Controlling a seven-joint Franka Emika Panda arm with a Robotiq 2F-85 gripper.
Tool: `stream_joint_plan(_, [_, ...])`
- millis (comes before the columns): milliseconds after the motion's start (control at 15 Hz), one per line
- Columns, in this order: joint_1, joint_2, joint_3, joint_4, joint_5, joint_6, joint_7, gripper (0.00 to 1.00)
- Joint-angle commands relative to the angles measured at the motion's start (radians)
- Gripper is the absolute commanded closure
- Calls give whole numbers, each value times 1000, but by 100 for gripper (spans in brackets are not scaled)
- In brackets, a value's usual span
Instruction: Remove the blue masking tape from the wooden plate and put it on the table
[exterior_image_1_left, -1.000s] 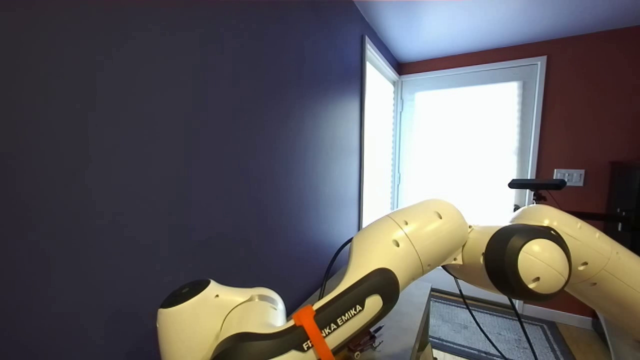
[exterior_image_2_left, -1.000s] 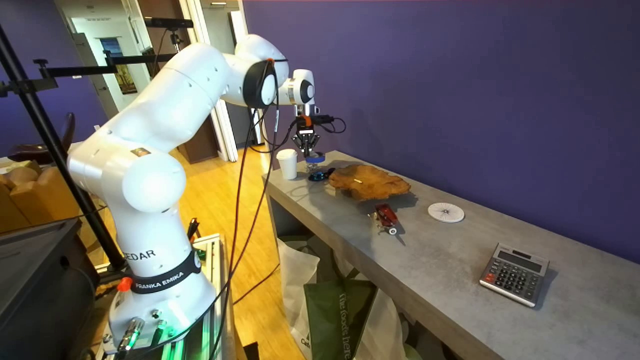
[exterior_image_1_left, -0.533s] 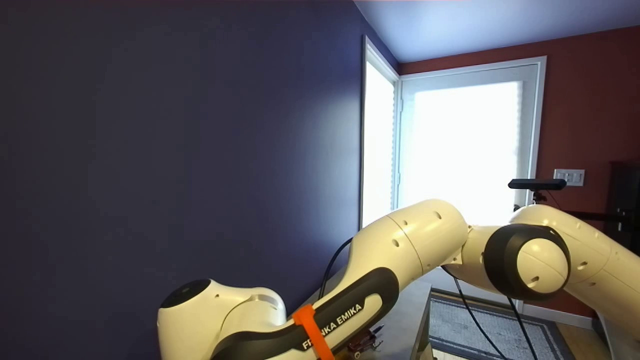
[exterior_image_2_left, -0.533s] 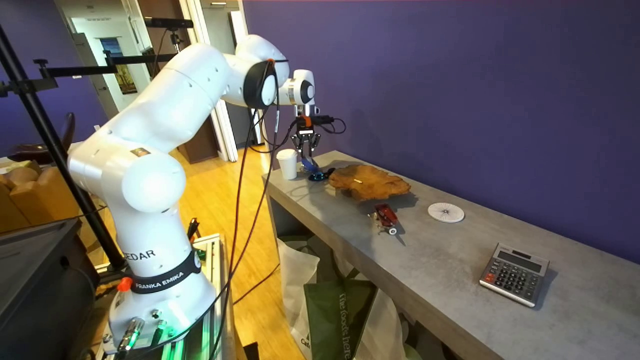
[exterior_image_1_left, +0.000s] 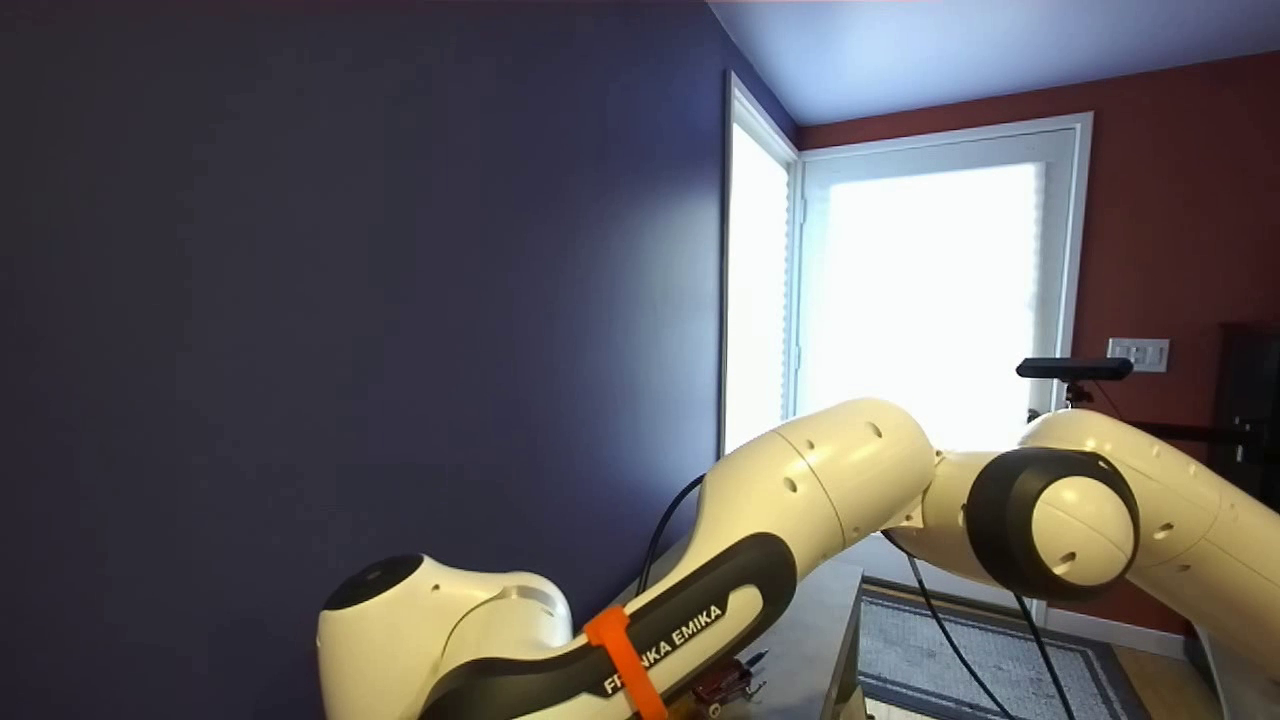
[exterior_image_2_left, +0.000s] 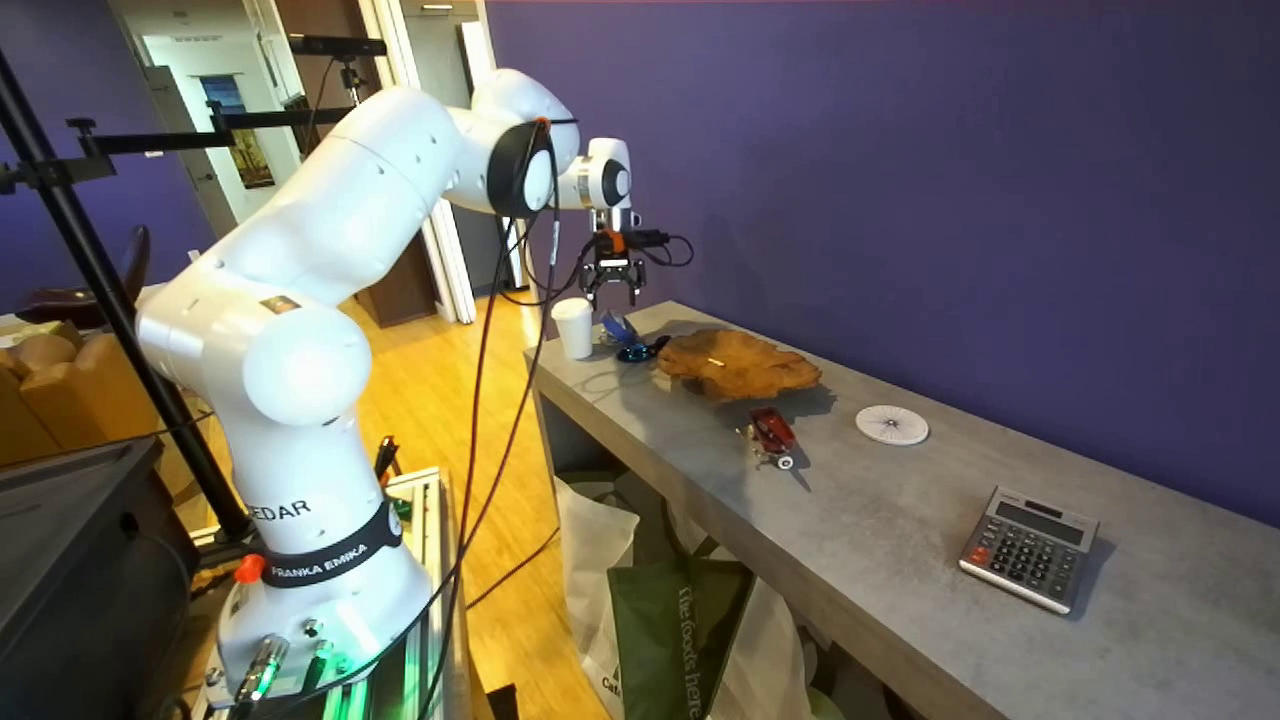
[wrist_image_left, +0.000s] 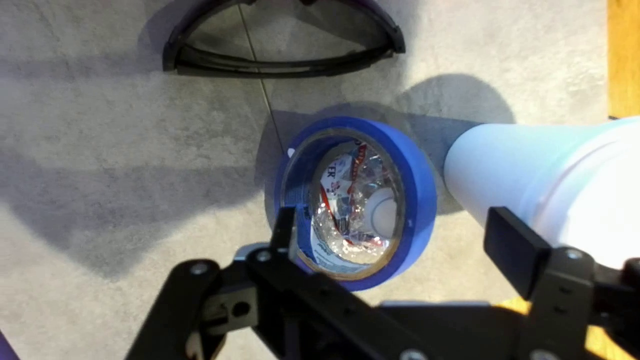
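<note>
Gripper (exterior_image_2_left: 613, 297) is spreading its fingers since half a second ago; blue masking tape (wrist_image_left: 420, 195) is staying put below.

Fingers are standing wide apart, gripping nothing. Tape is resting tilted, apparently leaning on clear plastic packaging (wrist_image_left: 350, 200) showing through its ring, at one end of the grey countertop (exterior_image_2_left: 850, 510), off the wooden plate (exterior_image_2_left: 755, 375), just beside the white lidded cup (exterior_image_2_left: 574, 332), near the sunglasses (exterior_image_2_left: 638, 353). From here I'm not making out whether its edge is touching the countertop. Looks like the placing step is wrapping up, only the retreat remaining. Next move is probably calling for a straight lift: in the wrist view one finger is overlapping the tape's rim, the other the cup, so drifting sideways is risking a knock.
</note>
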Motion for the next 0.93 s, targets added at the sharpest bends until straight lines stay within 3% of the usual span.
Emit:
stream_joint_plan(0, [-20, -4, 13, 30, 29, 22, 12, 0])
stream_joint_plan(467, [-57, -80, -27, 18, 29, 113, 253, 0])
stream_joint_plan(867, [-156, -292, -16, -221, 67, 147, 452, 0])
